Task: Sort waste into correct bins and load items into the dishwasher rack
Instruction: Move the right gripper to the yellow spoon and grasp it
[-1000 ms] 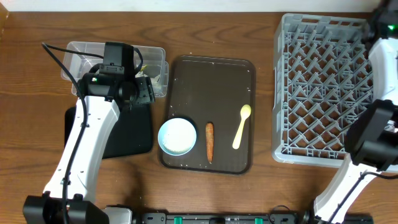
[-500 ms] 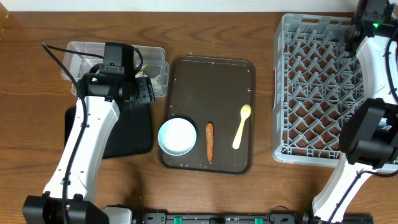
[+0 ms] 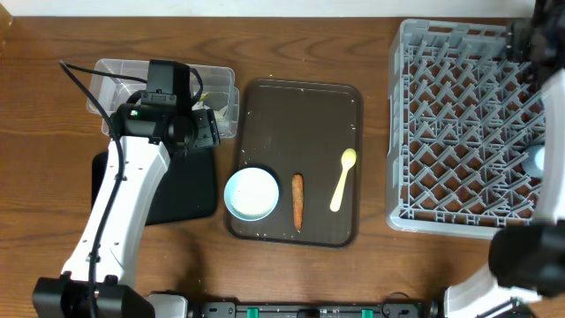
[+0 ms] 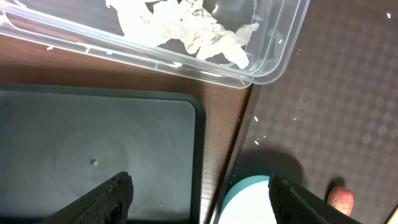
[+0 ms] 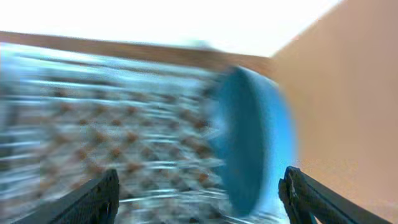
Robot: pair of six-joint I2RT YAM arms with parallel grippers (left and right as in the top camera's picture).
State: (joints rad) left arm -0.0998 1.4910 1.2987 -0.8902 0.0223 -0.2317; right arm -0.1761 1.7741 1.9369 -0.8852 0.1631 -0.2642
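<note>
My left gripper (image 4: pixel 202 194) hangs open with nothing in it, over the gap between the black tray (image 4: pixel 93 137) and the white bowl (image 4: pixel 249 202). Crumpled tissue (image 4: pixel 186 28) lies in the clear tub (image 3: pixel 106 75). On the brown serving tray (image 3: pixel 300 106) are the bowl (image 3: pixel 252 193), the carrot piece (image 3: pixel 297 200), the yellow spoon (image 3: pixel 343 179) and stray rice grains (image 4: pixel 256 118). My right gripper (image 5: pixel 202 190) is open above the grey rack (image 3: pixel 459 132). In the blurred right wrist view a light-blue plate (image 5: pixel 249 143) stands on edge in the rack, and neither finger touches it.
The black tray (image 3: pixel 190 190) lies under my left arm, just below the tub. My right arm runs along the right edge of the overhead view and covers part of the rack's right side. A pale-blue thing (image 3: pixel 536 162) shows beside that arm.
My right gripper has gone from shut to open, and it has swung in from the frame's right edge. The left arm and the things on the serving tray have not moved.
</note>
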